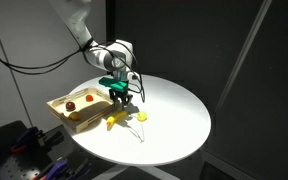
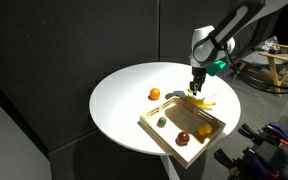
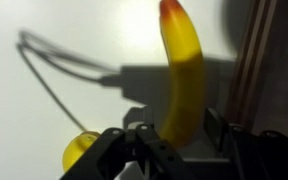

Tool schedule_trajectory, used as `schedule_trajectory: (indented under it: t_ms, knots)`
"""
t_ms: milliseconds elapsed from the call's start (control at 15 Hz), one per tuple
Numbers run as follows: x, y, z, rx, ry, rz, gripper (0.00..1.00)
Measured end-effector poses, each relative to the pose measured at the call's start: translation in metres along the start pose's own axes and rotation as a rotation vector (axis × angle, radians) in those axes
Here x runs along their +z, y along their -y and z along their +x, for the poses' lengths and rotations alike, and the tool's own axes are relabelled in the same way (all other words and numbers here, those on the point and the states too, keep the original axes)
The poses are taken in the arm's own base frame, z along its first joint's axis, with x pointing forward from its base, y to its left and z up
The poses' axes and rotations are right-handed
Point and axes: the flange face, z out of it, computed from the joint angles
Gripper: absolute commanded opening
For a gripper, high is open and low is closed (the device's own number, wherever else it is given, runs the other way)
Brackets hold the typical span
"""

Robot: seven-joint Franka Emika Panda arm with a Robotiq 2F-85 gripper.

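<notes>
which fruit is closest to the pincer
The banana, the only long fruit, lies right at the pincer on the table beside the tray; the others are round and farther off.

white arm [image 1: 79, 25], teal wrist block [image 1: 108, 82], black end effector [image 1: 121, 102]

In the wrist view, the lower end of the banana [image 3: 182, 70] was hidden by the blurred pincer [image 3: 176, 128]; the tray [image 3: 250, 60] was cut off at the right edge.

No text, label, brand or number is legible in any view.
</notes>
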Motion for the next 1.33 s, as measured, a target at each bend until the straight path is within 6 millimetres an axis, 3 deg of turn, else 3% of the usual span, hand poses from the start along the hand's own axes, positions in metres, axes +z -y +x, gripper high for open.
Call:
schedule_trajectory:
  t_ms: [67, 200, 667, 1333]
  knots:
    - [0.0, 0.0, 0.0, 0.0, 0.0, 0.0, 0.95]
    - [0.0, 0.0, 0.0, 0.0, 0.0, 0.0, 1.0]
    - [-0.006, -0.003, 0.0, 0.041, -0.01, -0.003, 1.0]
    - [-0.043, -0.027, 0.0, 0.284, -0.072, -0.016, 1.0]
